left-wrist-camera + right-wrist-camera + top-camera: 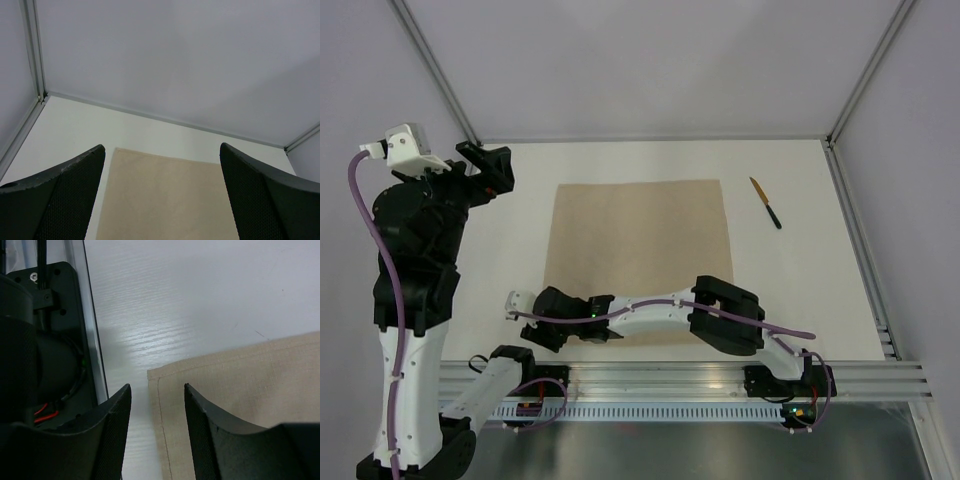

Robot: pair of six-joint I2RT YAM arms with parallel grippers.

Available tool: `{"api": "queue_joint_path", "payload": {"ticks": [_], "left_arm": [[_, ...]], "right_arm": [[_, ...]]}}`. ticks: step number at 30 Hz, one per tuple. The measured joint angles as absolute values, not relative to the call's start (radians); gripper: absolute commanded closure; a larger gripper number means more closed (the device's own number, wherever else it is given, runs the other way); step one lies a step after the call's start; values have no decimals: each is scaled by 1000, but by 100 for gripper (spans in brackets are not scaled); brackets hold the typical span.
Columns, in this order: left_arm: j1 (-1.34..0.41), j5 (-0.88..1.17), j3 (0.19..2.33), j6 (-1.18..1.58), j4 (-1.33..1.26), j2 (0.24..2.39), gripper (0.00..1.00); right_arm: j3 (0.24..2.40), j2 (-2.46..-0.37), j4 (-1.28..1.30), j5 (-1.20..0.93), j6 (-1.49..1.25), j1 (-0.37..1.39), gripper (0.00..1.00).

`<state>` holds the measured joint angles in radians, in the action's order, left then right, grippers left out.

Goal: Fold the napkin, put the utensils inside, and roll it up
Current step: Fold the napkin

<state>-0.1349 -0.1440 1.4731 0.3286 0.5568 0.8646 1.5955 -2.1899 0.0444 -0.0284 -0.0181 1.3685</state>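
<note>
Right gripper (157, 389), jaws parted, straddles the near hem at the tan napkin's (240, 385) near-left corner, while the left gripper (162, 152) hangs wide open off its far-left corner.

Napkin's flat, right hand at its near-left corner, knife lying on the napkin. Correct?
No: the knife is off the napkin, on the bare table to its right, as the top external view shows. Napkin flat and right hand at its near-left corner both hold.
</note>
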Motion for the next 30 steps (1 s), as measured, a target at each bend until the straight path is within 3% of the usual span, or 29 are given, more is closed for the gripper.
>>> {"api": "queue_joint_path", "payload": {"ticks": [13, 23, 30], "left_arm": [[-135, -157, 1446, 329, 572, 861, 0], [-135, -161, 1433, 329, 575, 858, 0], [-135, -167, 1433, 329, 575, 848, 0]], "right_arm": [[1643, -2295, 31, 6, -19, 1371, 49], [1652, -2306, 17, 36, -11, 1371, 79], [1652, -2306, 15, 54, 7, 1371, 92]]}}
